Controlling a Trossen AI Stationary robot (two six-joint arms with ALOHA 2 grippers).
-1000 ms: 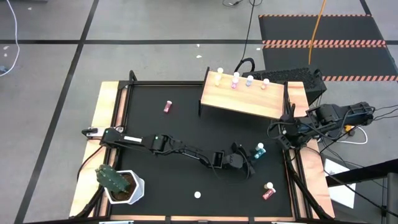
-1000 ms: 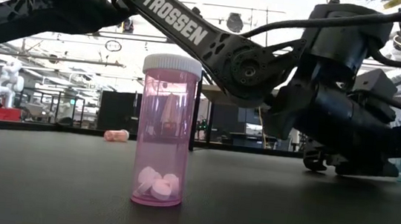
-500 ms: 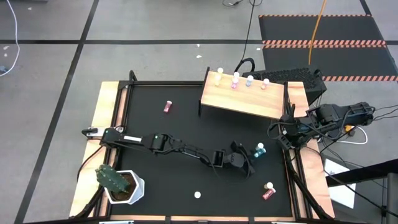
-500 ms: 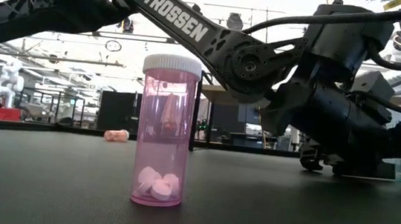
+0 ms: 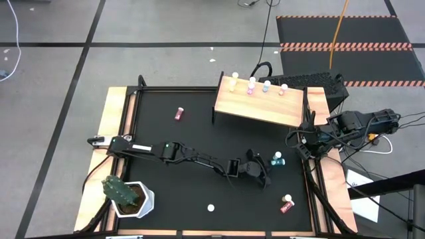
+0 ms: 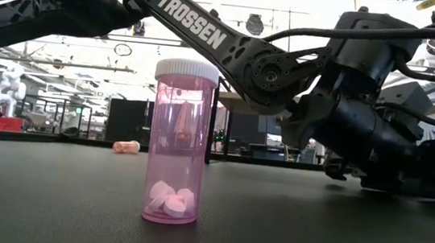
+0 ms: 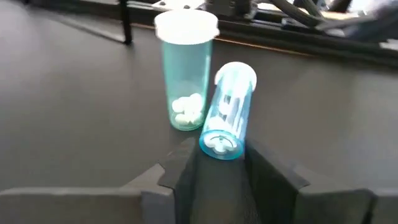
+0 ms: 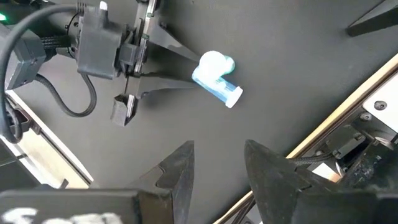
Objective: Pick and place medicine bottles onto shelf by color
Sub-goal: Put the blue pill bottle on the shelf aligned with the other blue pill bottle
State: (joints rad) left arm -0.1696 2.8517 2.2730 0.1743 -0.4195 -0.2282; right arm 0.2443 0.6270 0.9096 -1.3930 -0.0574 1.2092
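Teal medicine bottle (image 7: 227,112) on its side against its upright twin (image 7: 186,74), near the table's (image 5: 199,133) right edge; left gripper (image 7: 217,157) narrower than a second ago, fingers apart on either side of it, so pickup looks close; right gripper (image 8: 217,162) idle beside, fingers spread.

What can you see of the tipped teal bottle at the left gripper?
The tipped teal bottle is clear blue-green plastic with a white cap and a few white pills settled at its base. It lies on its side, base toward the left gripper, and its cap end points away from the upright teal bottle. The open gripper's fingers flank its base on the black table, not visibly clamped.
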